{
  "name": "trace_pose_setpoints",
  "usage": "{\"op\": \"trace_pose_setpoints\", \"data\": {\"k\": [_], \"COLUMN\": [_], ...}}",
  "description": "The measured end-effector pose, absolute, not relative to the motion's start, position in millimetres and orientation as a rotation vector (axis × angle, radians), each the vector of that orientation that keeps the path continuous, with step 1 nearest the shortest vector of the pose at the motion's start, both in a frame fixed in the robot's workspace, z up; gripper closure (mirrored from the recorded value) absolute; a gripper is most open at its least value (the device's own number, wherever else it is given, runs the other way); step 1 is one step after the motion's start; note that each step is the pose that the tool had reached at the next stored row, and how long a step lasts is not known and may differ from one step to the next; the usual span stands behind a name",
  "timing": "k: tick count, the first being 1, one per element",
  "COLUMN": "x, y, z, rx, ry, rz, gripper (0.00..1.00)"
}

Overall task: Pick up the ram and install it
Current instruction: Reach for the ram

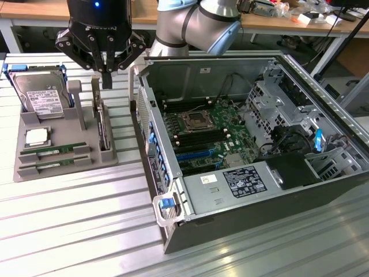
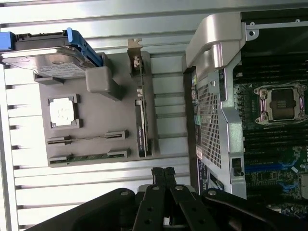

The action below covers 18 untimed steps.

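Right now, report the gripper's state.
Gripper: closed, holding nothing; the ram lies in the grey tray.

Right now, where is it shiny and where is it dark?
Exterior view: glare streaks on the metal table, a blue light glows above the hand. Wrist view: the computer case's silver corner gleams; the hand looks dark.

Looking down past a gripper (image 2: 162,172) with fingers pressed together, onto a grey tray (image 2: 106,115) holding a hard drive (image 2: 48,60), a square silver chip (image 2: 62,111) and two flat ram sticks (image 2: 91,156); just beside it, an open computer case (image 2: 216,96).
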<state>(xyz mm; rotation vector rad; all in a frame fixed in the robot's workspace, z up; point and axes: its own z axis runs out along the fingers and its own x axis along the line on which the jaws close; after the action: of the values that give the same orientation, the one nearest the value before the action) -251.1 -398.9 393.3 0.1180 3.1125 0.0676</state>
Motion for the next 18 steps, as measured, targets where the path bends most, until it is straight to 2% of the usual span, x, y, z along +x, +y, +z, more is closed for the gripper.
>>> {"op": "trace_pose_setpoints", "data": {"k": [18], "x": [-262], "y": [-399], "z": [393], "rx": [0.118], "ry": [3.113], "rz": [0.068], "gripper": [0.89]}}
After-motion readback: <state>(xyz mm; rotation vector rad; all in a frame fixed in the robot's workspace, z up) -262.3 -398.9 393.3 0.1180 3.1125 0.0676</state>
